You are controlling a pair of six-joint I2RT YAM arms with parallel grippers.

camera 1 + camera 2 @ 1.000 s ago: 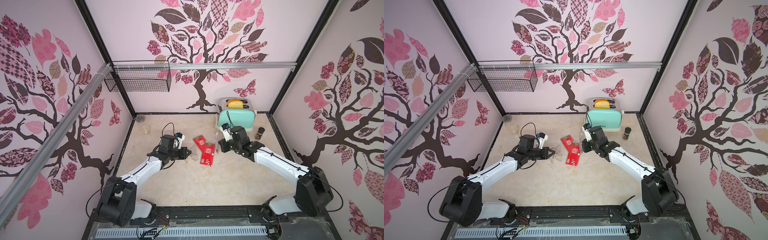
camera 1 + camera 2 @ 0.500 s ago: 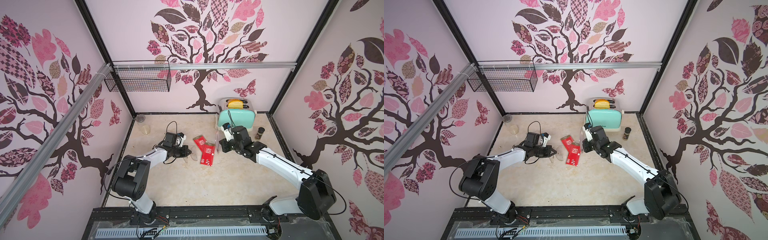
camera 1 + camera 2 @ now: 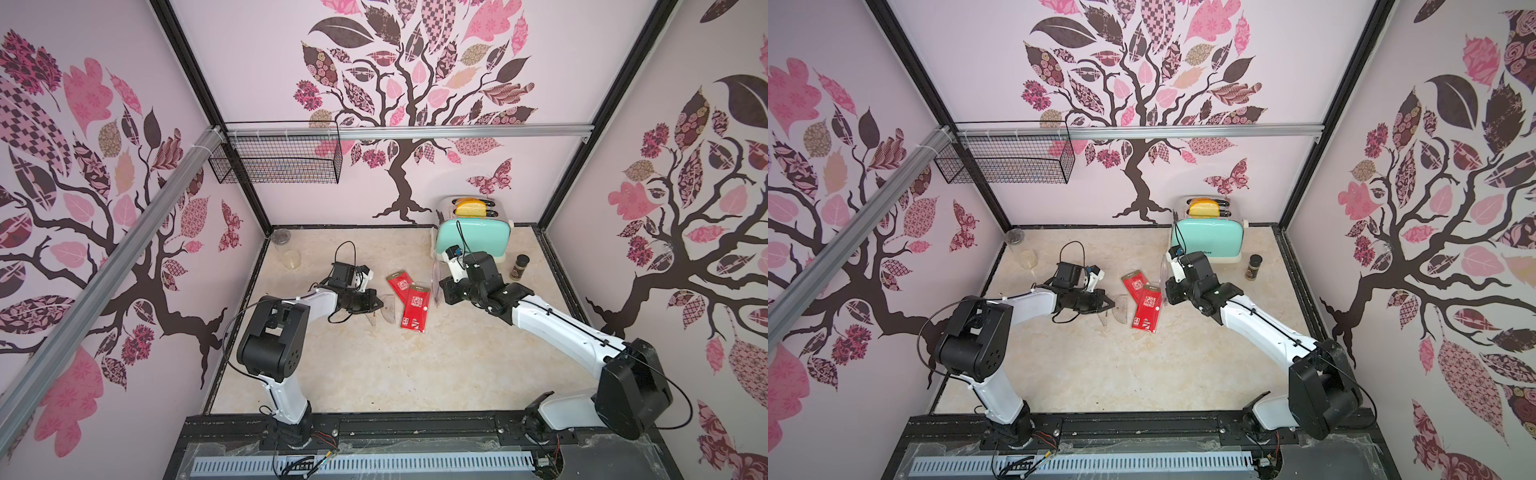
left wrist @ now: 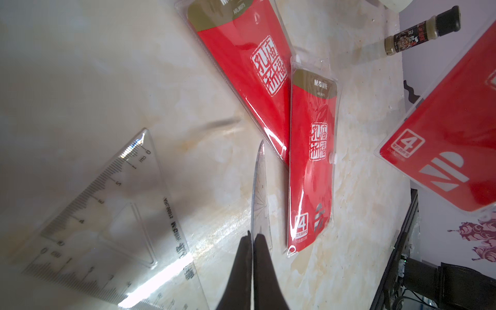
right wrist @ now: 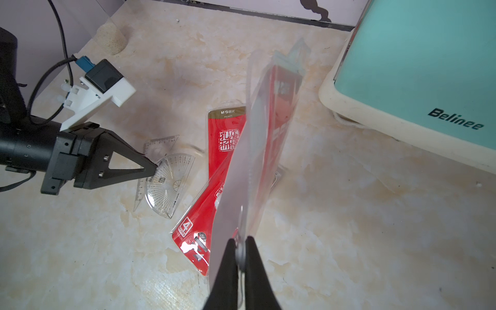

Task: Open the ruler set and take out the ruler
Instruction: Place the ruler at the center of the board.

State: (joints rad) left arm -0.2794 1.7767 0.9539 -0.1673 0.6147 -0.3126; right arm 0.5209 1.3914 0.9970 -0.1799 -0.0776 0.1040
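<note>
Ruler set (image 5: pixel 257 161) unmoved (left elbow (image 3: pixel 270 338) higher)

Three ruler sets (image 4: pixel 311 161), one protractor (image 5: pixel 169 182)

White links (image 3: pixel 561 328), black joint housings (image 3: pixel 270 345), white camera bracket (image 5: pixel 99 94), silver screws (image 5: pixel 106 157)

Mid-worktop (image 3: pixel 395 374), two ruler set packets (image 3: pixel 415 309) lie overlapping, the nearer atop the farther, with a protractor (image 3: pixel 388 309) and a set square (image 4: pixel 107 214) just to their left. A third packet (image 5: pixel 255 161) is held on edge just right of them, in front of the toaster (image 3: pixel 473 243) at the back. A spice bottle (image 3: pixel 519 267) stands right of the toaster, and a jar (image 3: pixel 291 257) sits in the back left corner.
</note>
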